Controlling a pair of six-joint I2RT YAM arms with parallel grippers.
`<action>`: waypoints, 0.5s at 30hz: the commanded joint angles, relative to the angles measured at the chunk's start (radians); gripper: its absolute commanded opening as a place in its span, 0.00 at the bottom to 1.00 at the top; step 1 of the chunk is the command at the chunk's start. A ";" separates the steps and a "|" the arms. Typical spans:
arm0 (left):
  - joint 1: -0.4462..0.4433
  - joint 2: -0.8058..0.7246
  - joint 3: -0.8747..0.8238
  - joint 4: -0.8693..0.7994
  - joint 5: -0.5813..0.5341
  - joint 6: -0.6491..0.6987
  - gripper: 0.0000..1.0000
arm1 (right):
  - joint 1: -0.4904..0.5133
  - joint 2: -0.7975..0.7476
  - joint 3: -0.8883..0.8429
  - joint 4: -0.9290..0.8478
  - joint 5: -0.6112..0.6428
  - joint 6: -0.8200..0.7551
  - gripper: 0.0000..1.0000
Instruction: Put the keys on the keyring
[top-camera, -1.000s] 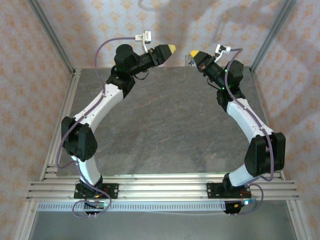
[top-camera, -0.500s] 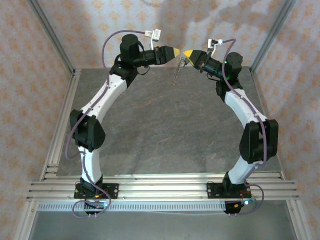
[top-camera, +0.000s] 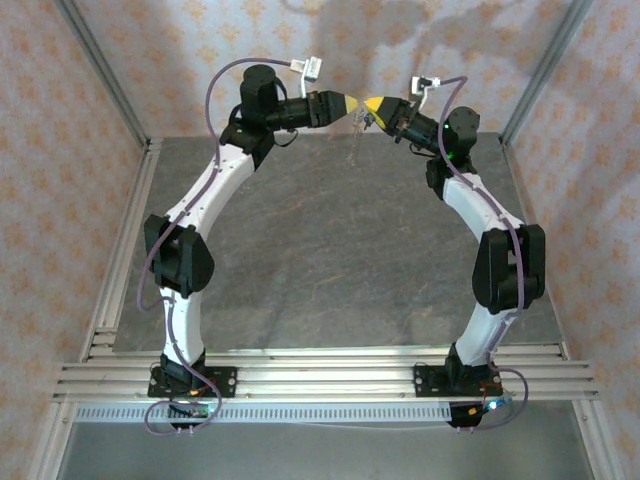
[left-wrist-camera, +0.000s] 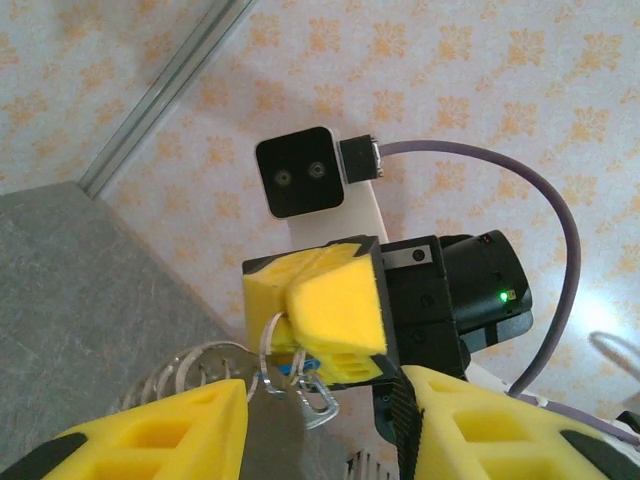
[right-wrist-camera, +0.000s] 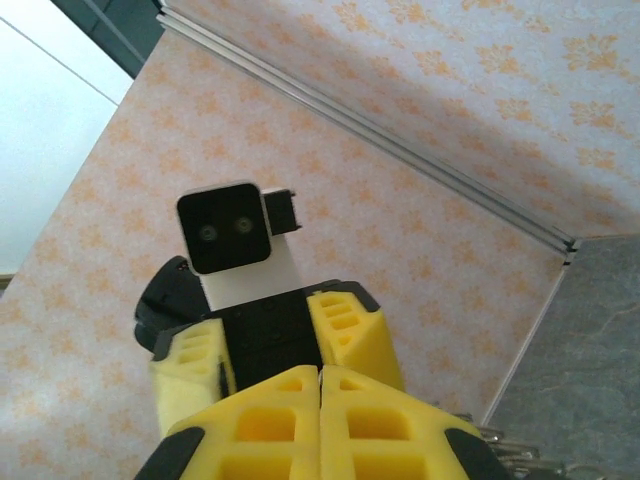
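While both arms are reaching up over the far edge of the table (top-camera: 330, 260), the left gripper (top-camera: 345, 102) and the right gripper (top-camera: 372, 104) are pointing at each other, tips almost touching, in front of the patterned back wall (top-camera: 400, 50). A thin, pale keyring (top-camera: 356, 130) is dangling from where they meet, well above the table.

Seen from the left wrist, the right gripper (left-wrist-camera: 300, 300) is pressing its yellow fingers (left-wrist-camera: 335, 310) tightly together and pinching the top of the keyring (left-wrist-camera: 200, 362). The ring's wire is coming out from under the fingers, and its coiled side is fanning out to the lower left. The key (left-wrist-camera: 297, 368) is hanging just beneath the closed fingers, only a bit of its blue head showing, close against the ring; I cannot tell whether it is threaded on. A small metal clip (left-wrist-camera: 320, 398) is hanging beside it. The left gripper (left-wrist-camera: 320, 440) is holding its two fingers (left-wrist-camera: 170, 430) wide apart at the bottom of this view, just below the hanging metal, with nothing gripped between them.

From the right wrist, the right gripper (right-wrist-camera: 320, 420) is showing its fingers meeting along a closed seam, and the left gripper (right-wrist-camera: 270, 350) is facing it just beyond, its jaws standing apart.
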 joint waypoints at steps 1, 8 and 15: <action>0.009 0.025 0.037 0.041 0.031 -0.014 0.42 | -0.002 0.010 0.044 0.115 0.000 0.039 0.00; 0.010 0.042 0.041 0.099 0.028 -0.067 0.41 | -0.002 0.010 0.046 0.117 0.001 0.043 0.00; 0.009 0.046 0.039 0.153 0.024 -0.114 0.38 | 0.003 0.011 0.041 0.119 0.003 0.043 0.00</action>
